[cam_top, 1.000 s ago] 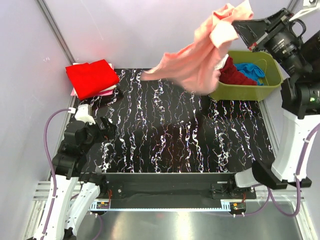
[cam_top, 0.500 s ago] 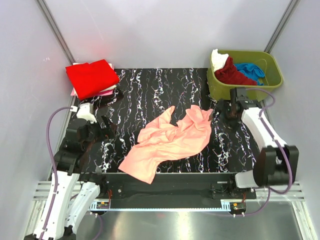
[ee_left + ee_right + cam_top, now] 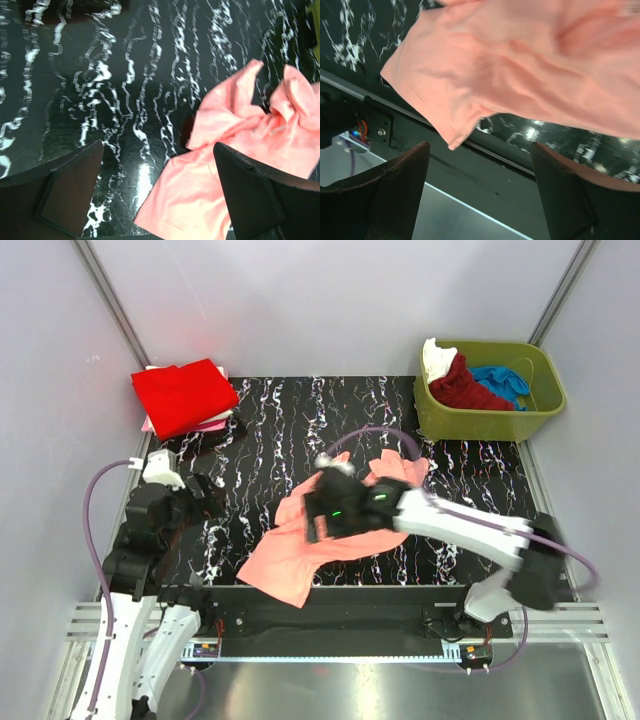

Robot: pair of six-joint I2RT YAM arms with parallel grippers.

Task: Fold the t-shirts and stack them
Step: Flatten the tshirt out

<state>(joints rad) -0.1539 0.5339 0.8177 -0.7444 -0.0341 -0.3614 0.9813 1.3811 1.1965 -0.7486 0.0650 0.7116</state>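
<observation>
A salmon-pink t-shirt [image 3: 290, 560] [image 3: 240, 145] [image 3: 520, 60] lies crumpled on the black marbled table [image 3: 260, 430], one corner reaching the front edge. My right gripper [image 3: 315, 523] [image 3: 480, 200] hovers over the shirt's left-middle, open, with nothing between its fingers. My left gripper [image 3: 200, 502] [image 3: 160, 200] stays at the table's left, open and empty, just left of the shirt's edge. A folded bright red t-shirt [image 3: 183, 395] rests on a pale pink one [image 3: 215, 424] at the back left.
An olive-green tub [image 3: 520, 420] at the back right holds dark red [image 3: 465, 388], blue [image 3: 505, 380] and white [image 3: 435, 357] cloth. The right arm's purple cable [image 3: 375, 433] arcs over the table. Grey walls close in both sides.
The salmon-pink shirt, held high by the right gripper a second ago, was let go and landed on the table. The right arm then swung left over it. The left arm barely moved.
</observation>
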